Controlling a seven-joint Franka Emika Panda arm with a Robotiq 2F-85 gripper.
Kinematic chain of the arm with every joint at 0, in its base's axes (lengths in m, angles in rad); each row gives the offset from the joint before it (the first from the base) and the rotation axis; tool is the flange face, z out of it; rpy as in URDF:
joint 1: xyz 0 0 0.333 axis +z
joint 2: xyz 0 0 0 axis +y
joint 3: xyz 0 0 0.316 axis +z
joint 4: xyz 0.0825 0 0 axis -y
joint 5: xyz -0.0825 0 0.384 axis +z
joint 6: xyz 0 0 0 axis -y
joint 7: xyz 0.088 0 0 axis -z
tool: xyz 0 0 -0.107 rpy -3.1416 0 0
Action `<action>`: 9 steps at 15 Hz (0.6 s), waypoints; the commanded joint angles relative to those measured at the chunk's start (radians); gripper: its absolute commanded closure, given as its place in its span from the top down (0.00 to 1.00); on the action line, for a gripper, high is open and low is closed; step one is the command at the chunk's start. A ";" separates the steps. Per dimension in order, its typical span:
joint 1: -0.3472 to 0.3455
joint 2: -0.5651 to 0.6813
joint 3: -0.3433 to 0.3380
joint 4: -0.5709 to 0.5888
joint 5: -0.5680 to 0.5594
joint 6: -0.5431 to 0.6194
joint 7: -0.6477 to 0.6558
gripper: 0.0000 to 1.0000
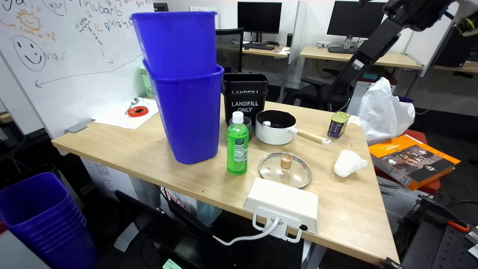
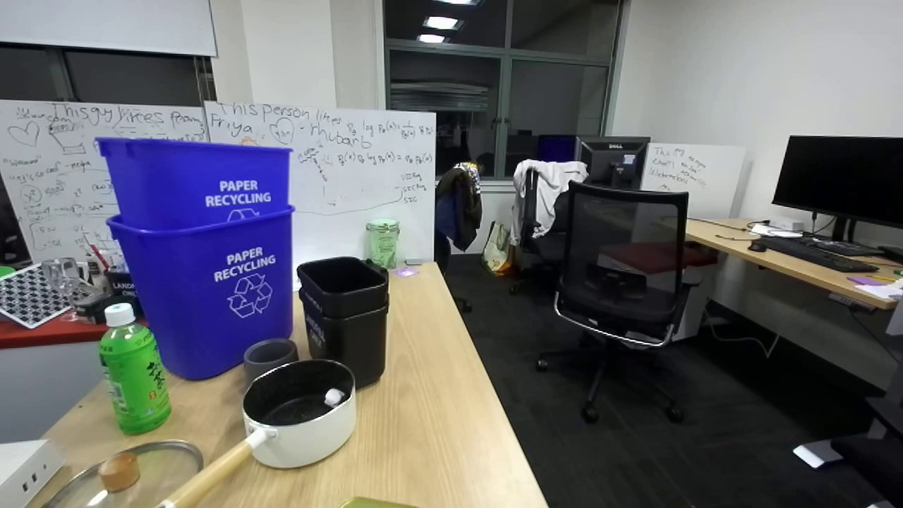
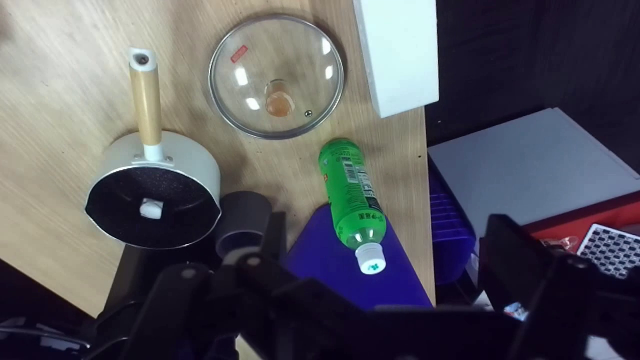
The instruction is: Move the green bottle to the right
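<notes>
The green bottle [image 1: 237, 149] with its white cap stands upright on the wooden table, in front of the blue bins and beside the glass lid. It also shows in an exterior view [image 2: 134, 377] at the left. In the wrist view the green bottle [image 3: 350, 195] is seen from above, cap toward the gripper. My gripper [image 3: 389, 220] is open, its dark fingers wide apart at the lower part of the wrist view. The cap appears between the fingers but nothing touches it; the gripper looks to be above the bottle. The gripper shows at the top right of one exterior view.
Tall stacked blue bins [image 1: 186, 112] stand close behind the bottle, with black bins [image 1: 244, 99] and a grey cup [image 3: 245, 215] nearby. A white saucepan [image 1: 274, 130], a glass lid [image 1: 285, 175], a white box [image 1: 283, 201] and a can [image 1: 338, 125] are around it.
</notes>
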 commanded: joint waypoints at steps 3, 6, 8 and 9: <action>0.089 0.206 -0.042 0.062 0.046 0.194 -0.165 1.00; 0.176 0.327 -0.065 0.103 0.122 0.335 -0.227 1.00; 0.240 0.399 -0.074 0.133 0.199 0.416 -0.270 1.00; 0.289 0.437 -0.092 0.152 0.241 0.458 -0.290 1.00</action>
